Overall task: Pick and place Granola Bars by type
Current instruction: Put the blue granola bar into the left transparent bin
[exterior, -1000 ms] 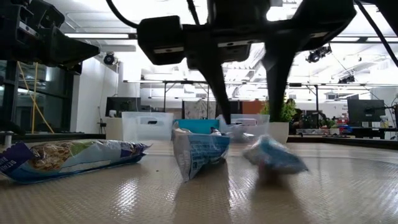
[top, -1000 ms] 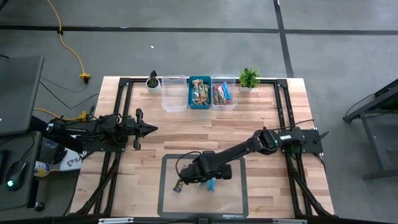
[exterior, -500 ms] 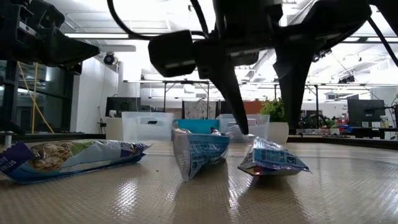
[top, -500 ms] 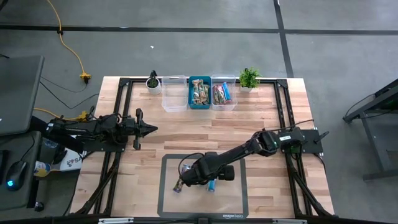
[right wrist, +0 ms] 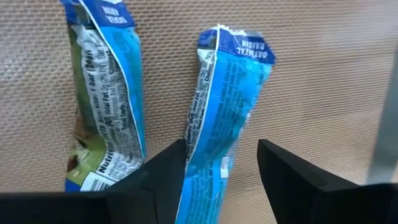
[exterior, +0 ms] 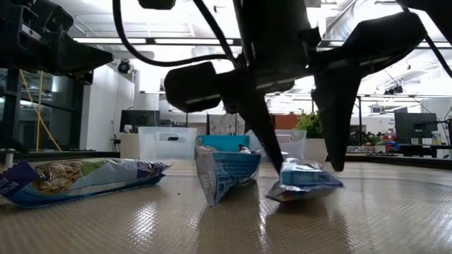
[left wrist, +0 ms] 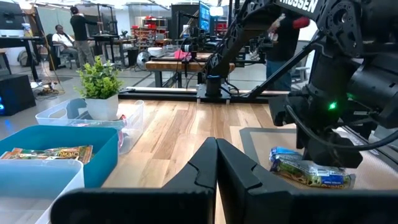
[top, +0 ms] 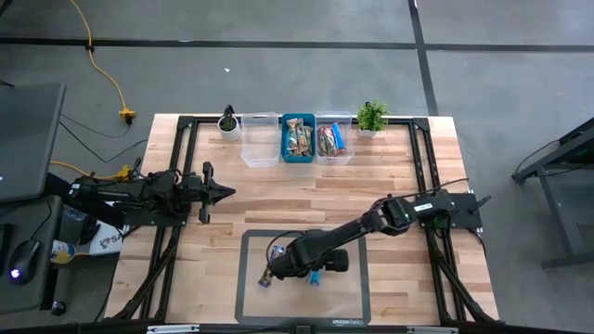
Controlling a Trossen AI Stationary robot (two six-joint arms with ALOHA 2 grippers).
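From above, a wood table [top: 278, 199] carries a grey mat [top: 353, 297] where the right gripper [top: 278, 270] reaches. Level view: its fingers straddle a blue bar [exterior: 304, 178], apart, on the mat. Left wrist: left gripper [left wrist: 216, 163] together; people in the workshop behind.

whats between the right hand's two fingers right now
A blue-wrapped granola bar lies on the grey mat between the right hand's open fingers, shown in the right wrist view. The low view shows the fingers straddling it too.
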